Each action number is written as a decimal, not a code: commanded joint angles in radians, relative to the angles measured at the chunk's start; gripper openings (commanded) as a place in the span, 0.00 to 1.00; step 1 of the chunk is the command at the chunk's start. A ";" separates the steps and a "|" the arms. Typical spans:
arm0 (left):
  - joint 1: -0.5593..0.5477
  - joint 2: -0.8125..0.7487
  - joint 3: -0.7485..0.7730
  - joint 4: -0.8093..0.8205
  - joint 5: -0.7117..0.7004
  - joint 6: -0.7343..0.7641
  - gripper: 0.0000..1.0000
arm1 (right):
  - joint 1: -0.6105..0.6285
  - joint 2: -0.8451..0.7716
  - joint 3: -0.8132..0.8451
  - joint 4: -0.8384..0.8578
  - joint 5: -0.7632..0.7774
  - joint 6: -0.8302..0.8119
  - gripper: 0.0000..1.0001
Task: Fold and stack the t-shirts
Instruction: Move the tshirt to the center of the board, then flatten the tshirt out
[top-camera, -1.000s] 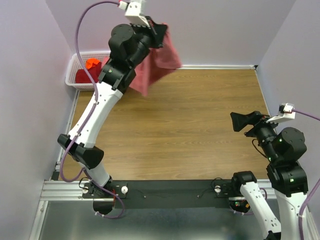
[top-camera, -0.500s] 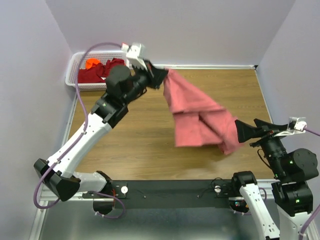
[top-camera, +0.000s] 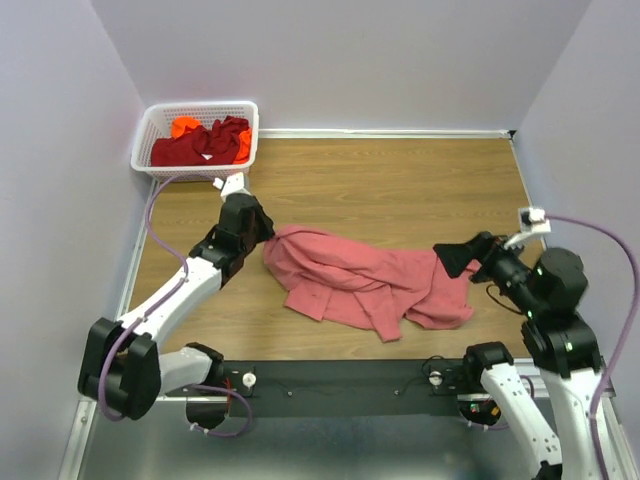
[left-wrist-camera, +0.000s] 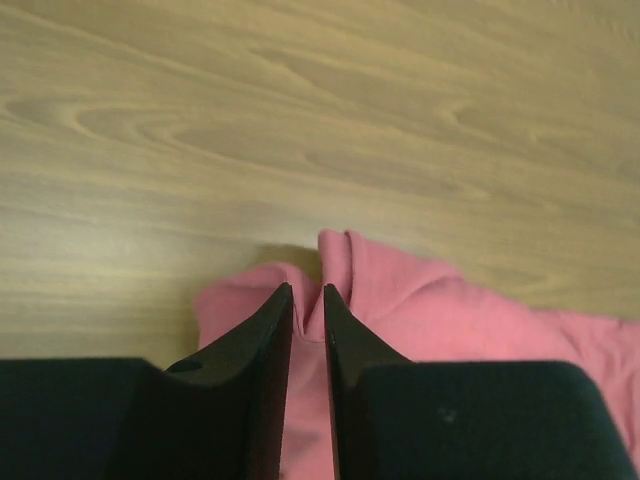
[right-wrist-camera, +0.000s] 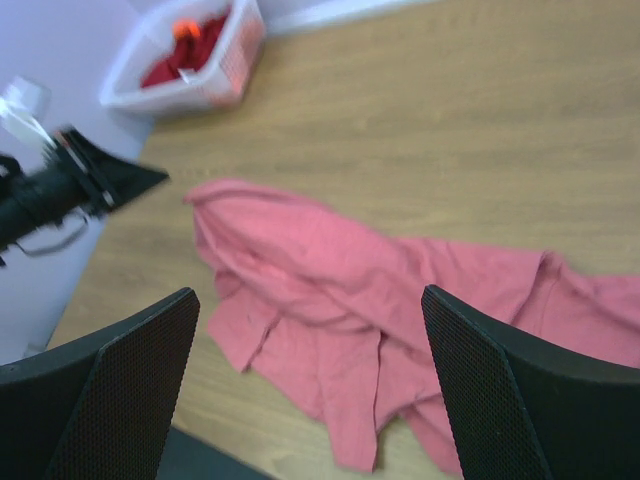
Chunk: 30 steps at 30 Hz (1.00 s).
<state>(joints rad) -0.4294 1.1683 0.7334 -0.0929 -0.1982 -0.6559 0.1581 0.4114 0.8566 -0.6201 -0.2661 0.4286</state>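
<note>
The salmon-pink t-shirt (top-camera: 365, 285) lies crumpled on the wooden table, stretched from centre-left to right. My left gripper (top-camera: 262, 238) is low at the shirt's left end, shut on a fold of its cloth (left-wrist-camera: 308, 310). My right gripper (top-camera: 452, 262) is open and empty above the shirt's right end; the shirt fills the right wrist view (right-wrist-camera: 380, 300) between its fingers (right-wrist-camera: 120, 390). The dark red t-shirt (top-camera: 195, 147) and the bright orange t-shirt (top-camera: 184, 127) lie bunched in the basket.
The white lattice basket (top-camera: 143, 146) stands at the far left corner against the wall; it also shows in the right wrist view (right-wrist-camera: 225, 75). Lavender walls close in the table on three sides. The black base rail (top-camera: 340, 378) runs along the near edge.
My left arm swung down from high at the basket and drew the pink shirt onto the table, where it now lies spread out. My right gripper moved left and over the shirt's right end.
</note>
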 joint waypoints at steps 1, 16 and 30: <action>0.082 0.112 0.105 0.088 -0.004 0.054 0.23 | 0.006 0.209 -0.036 -0.016 -0.110 0.029 1.00; 0.097 0.498 0.511 0.073 0.266 0.170 0.56 | 0.282 0.769 0.004 -0.013 0.014 0.002 0.98; 0.044 -0.067 -0.005 -0.111 0.025 0.093 0.77 | 0.741 1.354 0.439 0.028 0.407 -0.254 0.78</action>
<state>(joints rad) -0.3756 1.1786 0.7719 -0.1104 -0.0742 -0.5255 0.8745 1.6764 1.2079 -0.5949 0.0212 0.2958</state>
